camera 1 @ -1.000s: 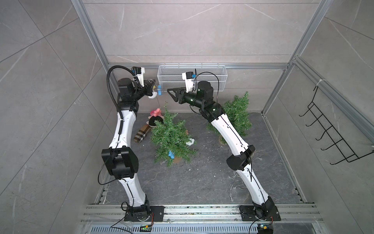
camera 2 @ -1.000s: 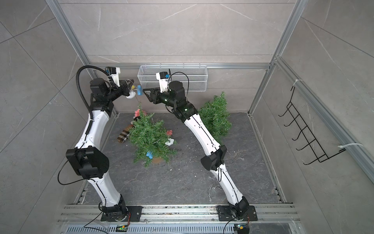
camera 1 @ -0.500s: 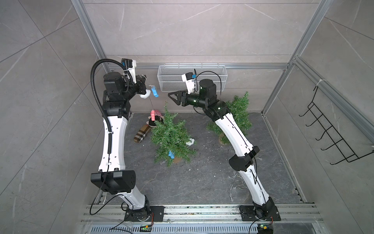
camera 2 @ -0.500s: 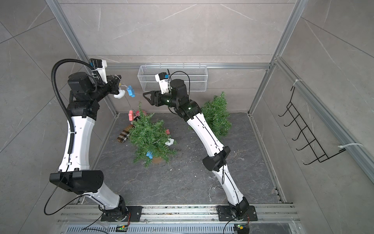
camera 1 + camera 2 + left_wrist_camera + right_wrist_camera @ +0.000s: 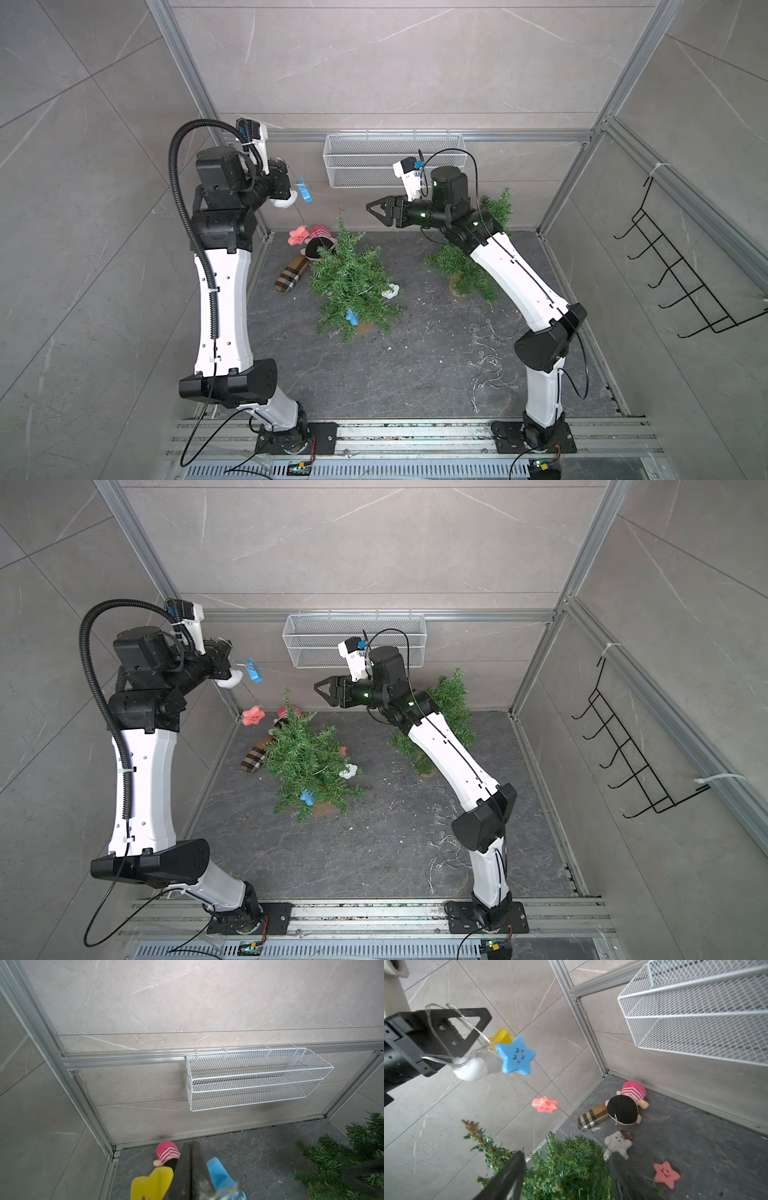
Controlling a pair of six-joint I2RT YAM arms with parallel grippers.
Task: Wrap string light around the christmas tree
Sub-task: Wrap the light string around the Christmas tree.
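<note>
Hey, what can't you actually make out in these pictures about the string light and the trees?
- Wire of the string light: too thin to trace through the decorated tree in both top views.
- Pinch spot: the shut left gripper covers it in the left wrist view; the frame edge cuts off the yellow star.
- Second tree: the right arm hides its middle in both top views.

Dark floor (image 5: 395, 374) with tree (image 5: 353, 282), doll (image 5: 623, 1109)
</note>
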